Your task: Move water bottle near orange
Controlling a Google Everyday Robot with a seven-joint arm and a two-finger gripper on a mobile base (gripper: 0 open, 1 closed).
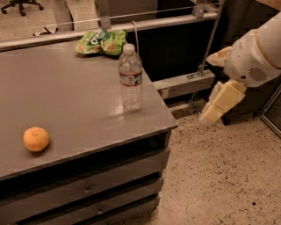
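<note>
Clear plastic water bottle point(131, 77): upright by the counter's point(66, 96) right edge, well apart from orange point(36, 139).
Hand point(223, 100): off counter, right; empty, grip fully open.
Risk: a high sideways knock may topple the bottle over the edge.

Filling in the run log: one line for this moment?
bottle upright, table right edge | orange front left, apart | pincer off table, right

A grey counter point(79, 88) with drawers point(88, 189) beneath stood on a speckled floor point(219, 176). Behind the counter ran a metal rail point(175, 19), and beyond that perhaps an office chair's base point(22, 4). The gripper point(219, 94) hung right of the counter, past its edge.
</note>
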